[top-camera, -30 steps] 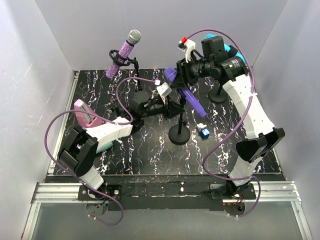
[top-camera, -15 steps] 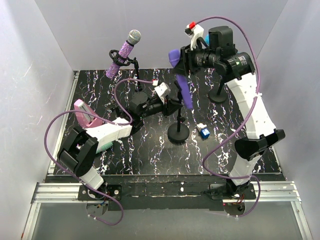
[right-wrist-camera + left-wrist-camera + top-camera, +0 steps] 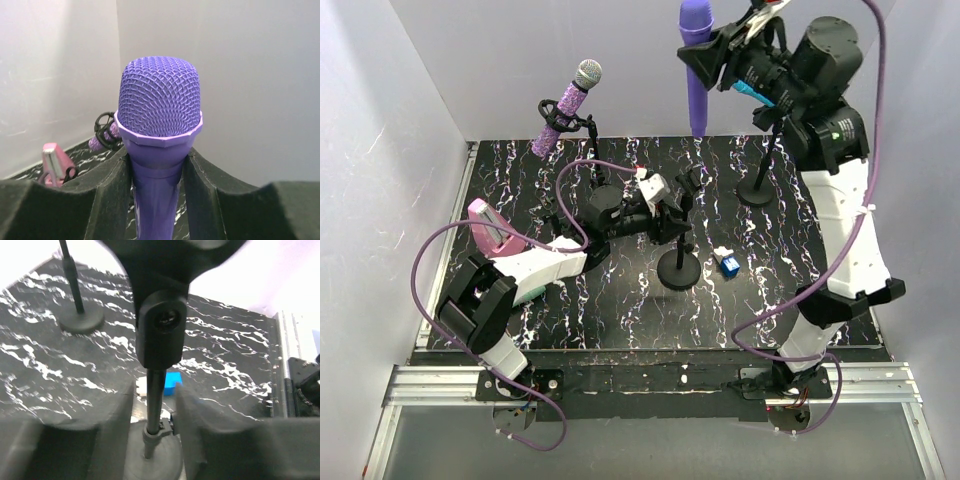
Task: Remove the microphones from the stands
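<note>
The purple microphone [image 3: 697, 70] hangs upright high above the table with my right gripper [image 3: 720, 48] shut on its handle. In the right wrist view its mesh head [image 3: 160, 100] rises above both pads [image 3: 112, 195], which press its neck. The black stand [image 3: 678, 270] is at mid-table, and its clip [image 3: 688, 180] holds nothing. My left gripper [image 3: 670, 212] is opening around the stand's thin pole [image 3: 155, 400], which runs between both fingers [image 3: 215, 435] just above the round base. The clip's joint [image 3: 161, 327] looms at the top of the left wrist view.
A glittery purple microphone with a silver head [image 3: 565, 108] sits in its own stand at the back left. Another stand [image 3: 757, 190] is at the back right, behind my right arm. A small blue and white block [image 3: 727, 264] lies by the stand's base. A pink object [image 3: 488, 225] lies at the left.
My right arm has lifted the purple microphone up and away from the stand's clip and turned it upright. The left gripper has begun to open around the stand.
</note>
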Available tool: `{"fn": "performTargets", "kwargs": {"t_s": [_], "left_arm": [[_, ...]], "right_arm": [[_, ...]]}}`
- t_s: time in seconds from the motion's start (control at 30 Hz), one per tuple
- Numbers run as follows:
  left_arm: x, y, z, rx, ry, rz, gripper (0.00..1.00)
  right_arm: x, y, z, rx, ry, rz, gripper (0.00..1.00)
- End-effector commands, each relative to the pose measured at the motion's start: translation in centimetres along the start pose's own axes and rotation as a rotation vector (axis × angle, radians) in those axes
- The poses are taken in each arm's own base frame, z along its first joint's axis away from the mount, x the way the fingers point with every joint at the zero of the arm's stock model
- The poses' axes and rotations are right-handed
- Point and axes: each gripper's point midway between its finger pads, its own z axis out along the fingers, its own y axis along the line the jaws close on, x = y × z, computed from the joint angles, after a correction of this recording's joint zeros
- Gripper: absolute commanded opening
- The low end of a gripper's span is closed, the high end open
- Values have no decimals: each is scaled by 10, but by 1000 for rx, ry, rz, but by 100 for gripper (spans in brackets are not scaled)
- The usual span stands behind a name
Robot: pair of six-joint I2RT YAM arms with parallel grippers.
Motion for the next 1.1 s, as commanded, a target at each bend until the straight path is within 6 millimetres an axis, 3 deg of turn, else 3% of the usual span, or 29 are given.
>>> {"fn": "performTargets", "kwargs": {"t_s": [0.0,0.1,0.2,0.33,0.47,0.57,0.73,0.9,0.97,1.07], "left_arm": [[0,-5,-13,5,101,-8,53],[-25,-1,-26,-41,109,78,70],[-56,3,-41,-79,118,165,80],[-99,2,-60,-86,141,239,86],[-151,-7,-65,-63,103,270,90],[-185,-16,-57,-36,61,185,93],[-218,-13,-35,-19,6,57,98],[-240,3,-24,-74,-34,68,97],[-245,6,-22,-90,-48,69,96],[-253,-2,-20,-40,-62,78,84]], "right_arm": [[-62,2,-27,44,-175,-136,1],[-55,5,-37,43,-167,-160,1],[-40,-2,-43,60,-145,-152,1],[-25,-17,-45,94,-153,-62,1],[-20,-27,-41,95,-185,25,1],[-20,-9,-37,-31,-205,1,1],[-30,6,-38,-129,-248,-14,1],[-28,19,-42,-224,-238,47,1],[-24,27,-43,-271,-229,92,1],[-20,35,-44,-315,-216,166,1]]}}
